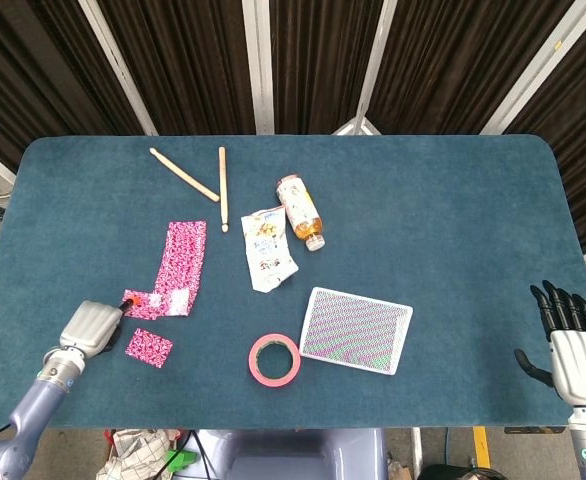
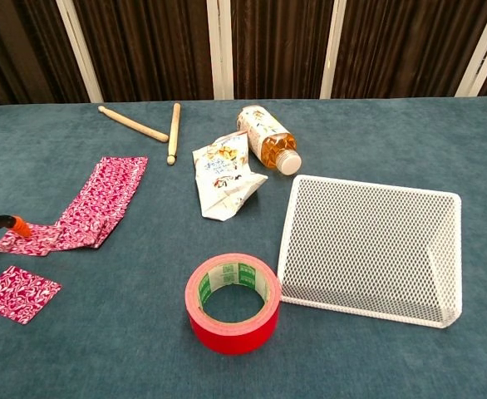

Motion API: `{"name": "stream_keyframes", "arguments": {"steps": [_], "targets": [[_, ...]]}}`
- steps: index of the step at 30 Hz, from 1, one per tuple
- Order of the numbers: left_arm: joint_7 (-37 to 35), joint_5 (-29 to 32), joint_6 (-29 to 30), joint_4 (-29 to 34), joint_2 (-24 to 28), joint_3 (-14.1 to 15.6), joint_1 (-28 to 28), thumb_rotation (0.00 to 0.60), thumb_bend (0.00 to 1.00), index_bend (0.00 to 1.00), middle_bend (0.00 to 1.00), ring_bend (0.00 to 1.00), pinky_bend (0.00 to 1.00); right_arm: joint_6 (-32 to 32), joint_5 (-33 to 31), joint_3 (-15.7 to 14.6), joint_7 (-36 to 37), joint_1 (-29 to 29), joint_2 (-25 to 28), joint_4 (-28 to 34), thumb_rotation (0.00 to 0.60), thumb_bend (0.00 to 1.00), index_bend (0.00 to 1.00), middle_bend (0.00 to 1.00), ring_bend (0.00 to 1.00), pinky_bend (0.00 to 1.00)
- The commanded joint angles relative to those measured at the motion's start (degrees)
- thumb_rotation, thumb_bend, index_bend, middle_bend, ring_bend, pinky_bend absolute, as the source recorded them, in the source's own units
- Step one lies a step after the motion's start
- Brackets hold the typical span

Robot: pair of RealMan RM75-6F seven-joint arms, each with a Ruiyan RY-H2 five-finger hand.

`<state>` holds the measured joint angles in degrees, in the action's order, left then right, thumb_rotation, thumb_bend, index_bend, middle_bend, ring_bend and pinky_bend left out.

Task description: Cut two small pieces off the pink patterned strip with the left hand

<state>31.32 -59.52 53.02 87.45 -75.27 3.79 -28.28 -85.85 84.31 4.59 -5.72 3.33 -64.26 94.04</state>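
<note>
Pink patterned piece being slid sideways off strip's near end, cut piece beside, left hand pressing with orange-tipped finger

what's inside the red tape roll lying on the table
Through the round red tape roll, only the blue felt table shows in its open centre, in both views. Its green-and-white printed inner lining is visible at the far wall. The patch of table under its band is covered.

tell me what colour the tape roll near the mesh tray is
Red, with a green-and-white printed inner core; the tape roll shows best in the chest view.
</note>
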Motion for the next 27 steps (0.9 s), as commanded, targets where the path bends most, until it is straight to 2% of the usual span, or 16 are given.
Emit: {"name": "stream_keyframes", "arguments": {"steps": [1,16,22,27], "targets": [[-0.4,0.3,0.3,-0.2,0.6,0.2,0.5,0.6,0.78,0.19,0.87,0.72,0.61,0.0,0.0,0.0,-0.2,0.0,-0.1,0.0,0.6,0.27,0.02,0.05,0.08,0.09],[-3.7,0.1,2.0,-0.8,3.3,0.6,2.6,0.6,0.77,0.19,0.87,0.72,0.61,0.5,-0.1,-0.1,-1.2,0.3,-0.5,0.1,0.6,0.27,0.02,0.05,0.08,0.09],[-8.2,-5.0,5.3,2.7,5.7,-0.7,3.2,0.6,0.63,0.19,0.79,0.64,0.61,0.4,0.0,-0.2,-1.3,0.3,-0.6,0.1,0.6,0.27,0.02,0.05,0.08,0.09],[-14.6,-13.3,11.5,8.8,10.5,-1.1,5.2,0.6,0.53,0.19,0.74,0.6,0.6,0.5,0.1,-0.2,-1.2,0.3,-0.6,0.1,0.6,0.27,0.02,0.05,0.08,0.09]]}}
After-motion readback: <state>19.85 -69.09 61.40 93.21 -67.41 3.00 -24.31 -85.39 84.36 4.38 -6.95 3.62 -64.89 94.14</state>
